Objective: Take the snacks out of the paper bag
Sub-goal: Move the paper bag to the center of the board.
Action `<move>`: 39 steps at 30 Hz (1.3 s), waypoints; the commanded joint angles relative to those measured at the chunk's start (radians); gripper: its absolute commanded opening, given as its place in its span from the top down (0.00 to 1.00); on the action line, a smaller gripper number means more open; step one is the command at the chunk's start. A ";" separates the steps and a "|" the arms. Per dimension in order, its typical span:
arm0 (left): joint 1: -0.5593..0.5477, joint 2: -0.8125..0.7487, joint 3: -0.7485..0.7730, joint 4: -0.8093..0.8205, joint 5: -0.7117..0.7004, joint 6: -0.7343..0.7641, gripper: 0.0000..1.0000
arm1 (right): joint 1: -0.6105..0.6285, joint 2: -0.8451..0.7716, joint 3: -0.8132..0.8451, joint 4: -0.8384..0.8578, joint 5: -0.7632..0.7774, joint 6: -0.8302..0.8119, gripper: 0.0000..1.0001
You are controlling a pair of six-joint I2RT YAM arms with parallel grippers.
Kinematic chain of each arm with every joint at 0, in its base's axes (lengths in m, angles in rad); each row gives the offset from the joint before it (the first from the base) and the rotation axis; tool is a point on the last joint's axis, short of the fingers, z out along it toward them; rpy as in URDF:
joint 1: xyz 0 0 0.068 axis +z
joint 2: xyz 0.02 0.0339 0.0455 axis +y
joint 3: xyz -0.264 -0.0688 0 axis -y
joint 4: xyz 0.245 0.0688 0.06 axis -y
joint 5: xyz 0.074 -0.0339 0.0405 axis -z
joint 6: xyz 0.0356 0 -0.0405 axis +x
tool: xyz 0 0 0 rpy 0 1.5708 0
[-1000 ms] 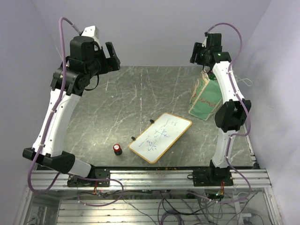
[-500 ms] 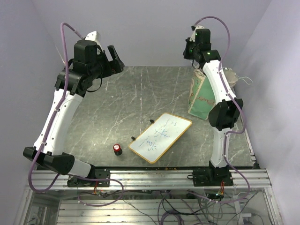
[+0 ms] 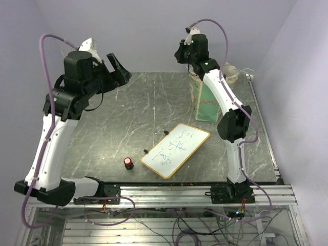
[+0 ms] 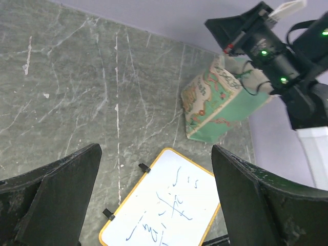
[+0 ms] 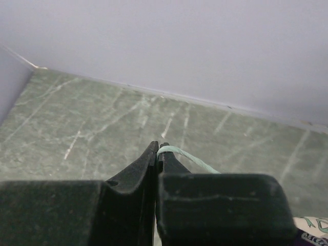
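at right wrist, gripper (image 5: 156,147) pinching bag string (image 5: 190,157)

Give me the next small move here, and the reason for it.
Probably keep carrying the tapered green paper bag left toward the middle of the table. The right fingers are shut on the bag's thin string handle, the bag is tilted, and no snack packets show outside it, so the contents likely still need taking out.
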 commanded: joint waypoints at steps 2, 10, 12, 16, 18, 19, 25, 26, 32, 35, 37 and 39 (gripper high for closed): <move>0.008 -0.088 0.010 -0.071 0.040 -0.022 0.01 | 0.093 0.056 0.068 0.260 -0.021 -0.024 1.00; 0.008 -0.154 0.054 -0.198 0.087 -0.036 0.00 | 0.209 0.125 0.089 0.376 -0.018 0.083 1.00; 0.008 -0.154 0.081 -0.238 0.092 -0.027 0.00 | 0.239 0.128 0.087 0.386 -0.009 0.123 1.00; 0.008 -0.167 0.102 -0.267 0.095 -0.019 0.01 | 0.302 0.107 0.076 0.396 0.001 0.177 1.00; 0.008 -0.176 0.106 -0.269 0.103 -0.016 0.01 | 0.326 0.091 0.053 0.417 0.005 0.197 1.00; 0.007 -0.178 0.108 -0.271 0.107 -0.014 0.01 | 0.336 0.091 0.053 0.417 0.004 0.209 1.00; 0.008 -0.197 0.096 -0.270 0.131 -0.016 0.01 | 0.370 0.090 0.062 0.400 -0.011 0.286 1.00; 0.008 -0.208 0.088 -0.265 0.130 -0.018 0.01 | 0.373 0.080 0.056 0.398 -0.007 0.292 1.00; 0.008 -0.255 0.001 -0.217 0.129 -0.068 0.00 | 0.371 0.038 0.040 0.311 0.021 0.279 0.83; 0.008 -0.258 0.012 -0.225 0.115 -0.061 0.00 | 0.368 0.010 0.030 0.239 0.029 0.240 0.71; 0.007 -0.252 0.038 -0.239 0.086 -0.057 0.01 | 0.366 -0.009 0.027 0.168 0.042 0.194 0.59; 0.008 -0.233 0.076 -0.260 0.074 -0.037 0.01 | 0.364 -0.039 0.012 0.098 0.052 0.130 0.49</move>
